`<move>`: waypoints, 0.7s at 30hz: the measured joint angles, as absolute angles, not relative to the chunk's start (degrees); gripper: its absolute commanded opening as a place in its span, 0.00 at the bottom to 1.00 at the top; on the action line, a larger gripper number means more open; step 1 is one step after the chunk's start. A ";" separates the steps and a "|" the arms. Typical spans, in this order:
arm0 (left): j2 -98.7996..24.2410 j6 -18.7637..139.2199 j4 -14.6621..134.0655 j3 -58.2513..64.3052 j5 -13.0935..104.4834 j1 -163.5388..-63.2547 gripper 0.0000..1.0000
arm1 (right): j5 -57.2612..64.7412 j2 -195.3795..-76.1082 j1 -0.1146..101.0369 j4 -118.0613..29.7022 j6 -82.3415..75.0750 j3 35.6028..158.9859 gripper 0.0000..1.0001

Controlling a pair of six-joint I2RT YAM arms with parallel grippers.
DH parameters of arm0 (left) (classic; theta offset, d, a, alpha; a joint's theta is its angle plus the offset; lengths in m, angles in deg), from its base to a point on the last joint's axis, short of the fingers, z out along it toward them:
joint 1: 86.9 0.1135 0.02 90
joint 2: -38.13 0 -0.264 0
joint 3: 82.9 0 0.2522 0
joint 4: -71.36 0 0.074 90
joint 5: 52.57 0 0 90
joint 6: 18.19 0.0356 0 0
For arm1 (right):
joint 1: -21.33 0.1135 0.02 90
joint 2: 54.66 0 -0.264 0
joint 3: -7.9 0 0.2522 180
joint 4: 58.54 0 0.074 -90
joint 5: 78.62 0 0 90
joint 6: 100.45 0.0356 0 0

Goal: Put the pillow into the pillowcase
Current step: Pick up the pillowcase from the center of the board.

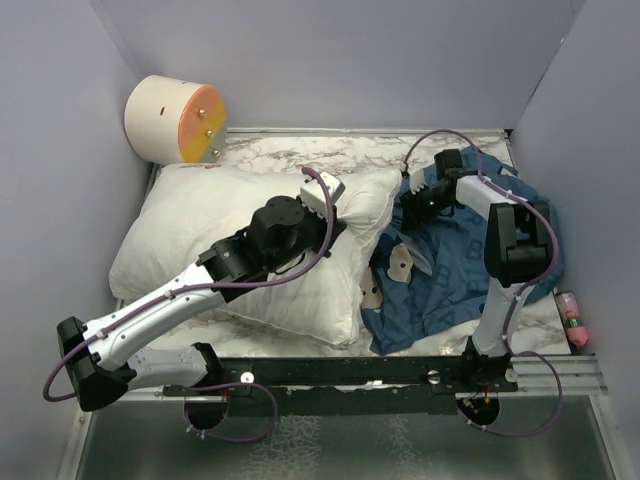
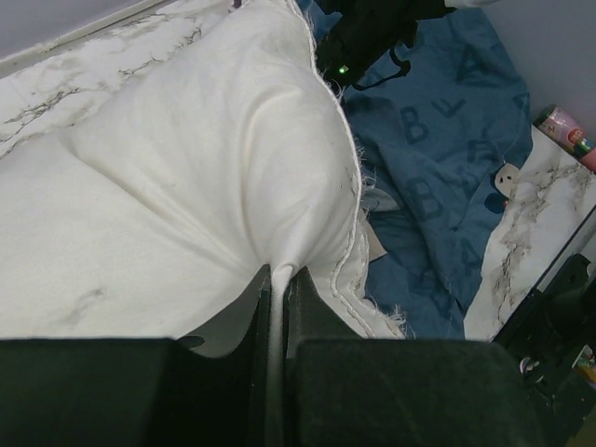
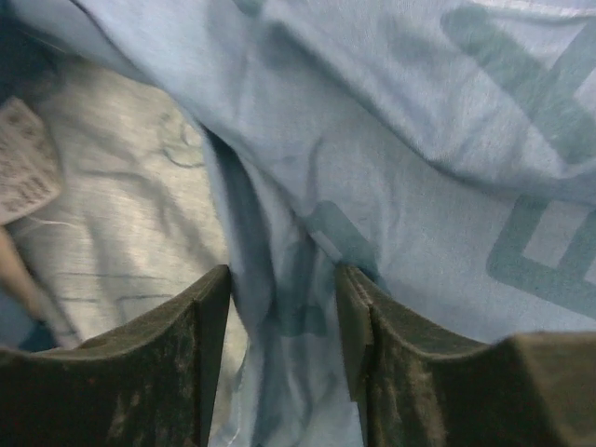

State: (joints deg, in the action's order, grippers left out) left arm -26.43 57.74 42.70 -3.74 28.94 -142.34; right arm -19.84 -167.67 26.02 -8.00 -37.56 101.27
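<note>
Pillow edge pinched in left tool; right tool astride pillowcase fold.

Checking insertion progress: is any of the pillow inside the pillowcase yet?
No. In the top view the pillow lies wholly outside, beside the crumpled pillowcase on the table.

left pincer pinching pillow fold | pillowcase just beside, right of pillow edge
</note>
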 measured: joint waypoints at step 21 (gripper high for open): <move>-32.90 56.04 44.47 -3.25 33.51 -142.14 0.00 | -18.79 -147.04 22.24 -17.84 -30.09 98.26 0.02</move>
